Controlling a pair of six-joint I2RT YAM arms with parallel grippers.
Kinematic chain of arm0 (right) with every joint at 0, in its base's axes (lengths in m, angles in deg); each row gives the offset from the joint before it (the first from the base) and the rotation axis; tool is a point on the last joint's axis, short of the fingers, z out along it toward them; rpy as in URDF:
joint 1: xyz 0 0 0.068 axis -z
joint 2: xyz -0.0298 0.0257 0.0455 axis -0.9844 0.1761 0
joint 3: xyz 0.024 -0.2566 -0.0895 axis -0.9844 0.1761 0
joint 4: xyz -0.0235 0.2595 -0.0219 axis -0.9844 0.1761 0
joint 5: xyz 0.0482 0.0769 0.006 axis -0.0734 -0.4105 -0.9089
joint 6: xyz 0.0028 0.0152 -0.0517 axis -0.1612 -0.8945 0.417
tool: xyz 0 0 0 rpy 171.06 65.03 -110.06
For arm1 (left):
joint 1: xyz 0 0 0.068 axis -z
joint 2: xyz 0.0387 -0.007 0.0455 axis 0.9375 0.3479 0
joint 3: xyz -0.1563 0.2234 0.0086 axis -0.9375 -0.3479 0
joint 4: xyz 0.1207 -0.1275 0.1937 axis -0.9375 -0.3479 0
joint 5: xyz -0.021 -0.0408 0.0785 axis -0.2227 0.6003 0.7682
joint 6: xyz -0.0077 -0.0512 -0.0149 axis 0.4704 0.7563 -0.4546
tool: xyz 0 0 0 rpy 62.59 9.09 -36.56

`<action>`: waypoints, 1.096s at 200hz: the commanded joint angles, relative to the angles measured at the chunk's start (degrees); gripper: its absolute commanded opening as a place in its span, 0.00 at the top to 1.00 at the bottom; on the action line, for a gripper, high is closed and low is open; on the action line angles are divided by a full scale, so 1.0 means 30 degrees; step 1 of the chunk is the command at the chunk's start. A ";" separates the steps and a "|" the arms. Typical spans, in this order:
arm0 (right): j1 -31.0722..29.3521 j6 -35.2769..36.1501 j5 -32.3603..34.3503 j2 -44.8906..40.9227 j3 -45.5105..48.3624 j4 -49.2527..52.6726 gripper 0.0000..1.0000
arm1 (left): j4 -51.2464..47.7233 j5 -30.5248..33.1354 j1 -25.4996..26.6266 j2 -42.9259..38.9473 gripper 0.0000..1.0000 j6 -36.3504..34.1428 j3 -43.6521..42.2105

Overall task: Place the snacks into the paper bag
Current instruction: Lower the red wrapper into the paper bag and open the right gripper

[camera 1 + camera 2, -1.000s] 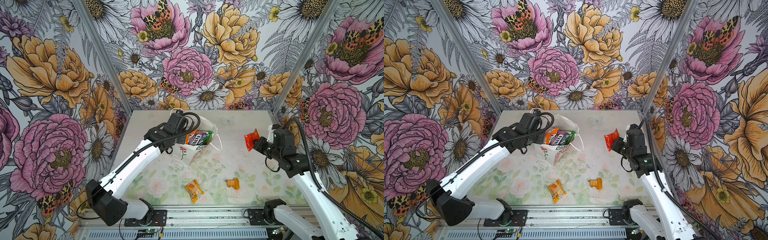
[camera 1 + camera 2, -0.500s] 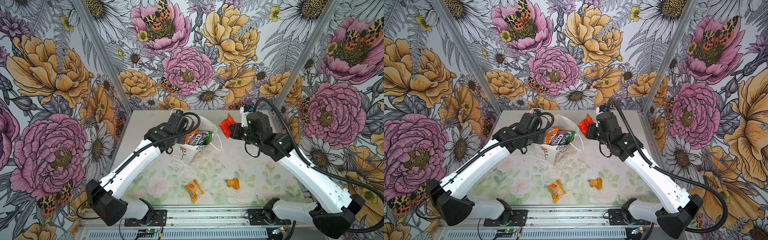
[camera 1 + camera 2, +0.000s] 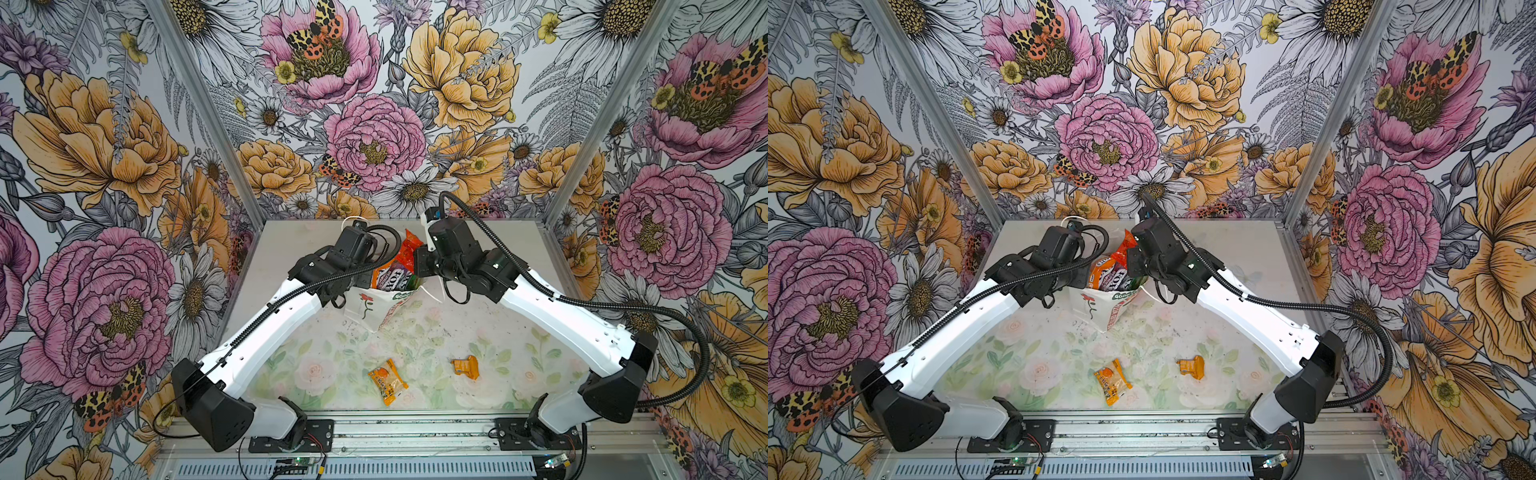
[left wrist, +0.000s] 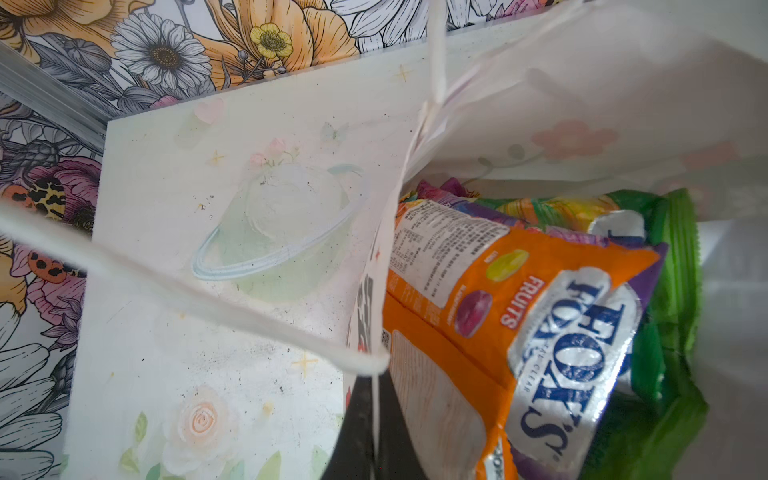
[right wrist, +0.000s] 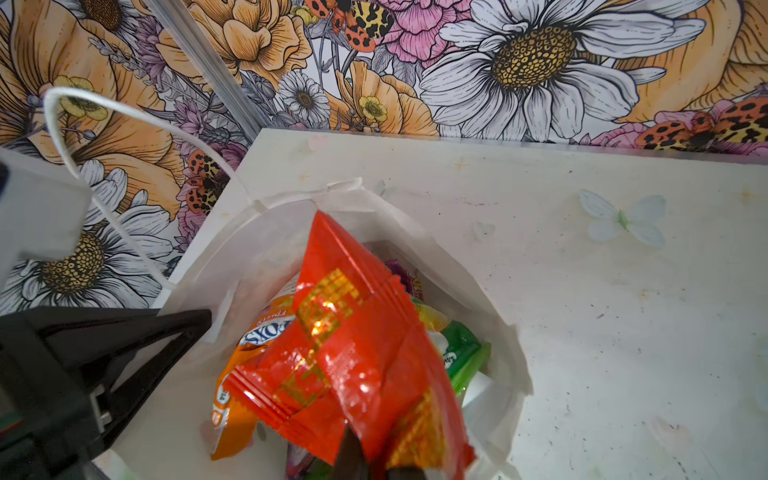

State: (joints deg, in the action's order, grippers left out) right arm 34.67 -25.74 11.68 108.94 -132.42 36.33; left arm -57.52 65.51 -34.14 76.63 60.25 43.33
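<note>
Counting two grippers: left gripper (image 4: 374,432), right gripper (image 5: 374,465). Counting one white paper bag (image 3: 363,305), rim pinched in the left jaws. Counting one red-orange packet (image 5: 353,353), clamped in the right jaws. Showing, just beneath the right jaws, one orange Fox's bag (image 4: 498,332) and one green packet (image 4: 673,291) inside, leaving deeper ones uncounted. Counting two sachets well apart from both jaws: longer orange sachet (image 3: 387,380), crumpled orange sachet (image 3: 465,368).

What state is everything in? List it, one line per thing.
paper bag, standing, mouth open.
left gripper, shut on the paper bag's rim.
right gripper, shut on the red packet.
red packet, held at the paper bag's mouth, not yet released.
Fox's bag, inside the paper bag.
green packet, inside the paper bag.
orange packet, loose on the table.
orange sachet, loose on the table.
</note>
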 commanded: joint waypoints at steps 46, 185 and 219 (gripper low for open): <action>0.0013 0.0946 0.0880 0.1793 -0.1080 0.0297 1.00 | 0.1093 -0.0065 0.0120 -0.0736 1.00 -0.0229 0.0025; -0.0573 0.0818 0.0865 0.5571 -0.4147 0.2168 1.00 | 0.1108 -0.0004 0.0124 -0.0696 1.00 -0.0242 0.0010; -0.0395 0.0437 0.1064 0.6357 -0.5001 0.2776 1.00 | 0.1105 -0.0004 0.0140 -0.0766 1.00 -0.0234 0.0010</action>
State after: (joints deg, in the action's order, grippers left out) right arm 33.12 -23.36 13.85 125.75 -145.16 42.36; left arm -57.54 65.51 -34.14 76.61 60.25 43.25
